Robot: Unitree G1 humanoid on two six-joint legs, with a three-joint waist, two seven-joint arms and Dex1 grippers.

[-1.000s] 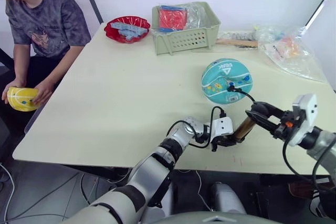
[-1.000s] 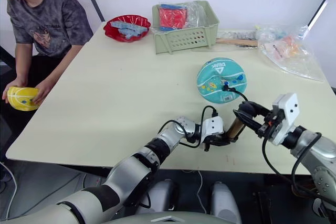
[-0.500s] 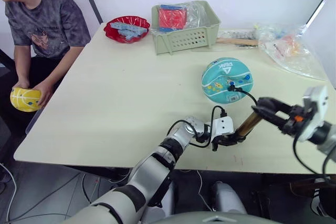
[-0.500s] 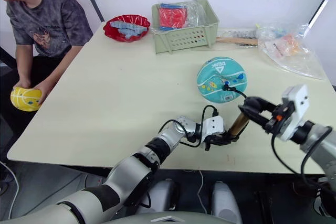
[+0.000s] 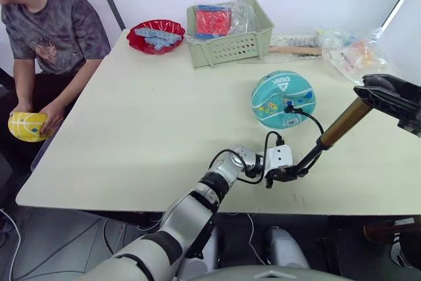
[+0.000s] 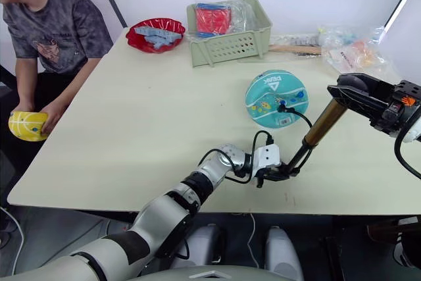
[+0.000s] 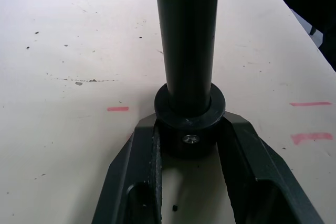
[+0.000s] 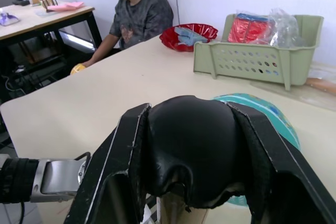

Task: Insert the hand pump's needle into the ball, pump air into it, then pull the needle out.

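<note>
The teal ball [image 5: 283, 99] rests on the table right of centre. The thin black hose arcs from the pump's base to a small black fitting [image 5: 288, 106] pressed against the ball's near side; the needle itself is hidden there. The hand pump [image 5: 339, 126] leans up to the right, its gold tube raised off a thin black rod [image 5: 308, 161]. My left gripper [image 5: 293, 174] is shut on the pump's black base cap [image 7: 190, 129], low on the table. Above the table at the right, my right gripper [image 5: 376, 91] is shut on the black handle [image 8: 191, 145].
A green basket [image 5: 230, 29] with red packets, a red bowl [image 5: 158, 35], a wooden-handled tool [image 5: 296, 50] and plastic bags [image 5: 358, 57] line the far edge. A person sits at the left holding a yellow ball [image 5: 25, 126]. The table's front edge [image 5: 197, 203] lies just below my left gripper.
My right gripper has risen up and to the right with the handle, drawing the pump out so the black rod shows. The left gripper and the ball stayed put.
</note>
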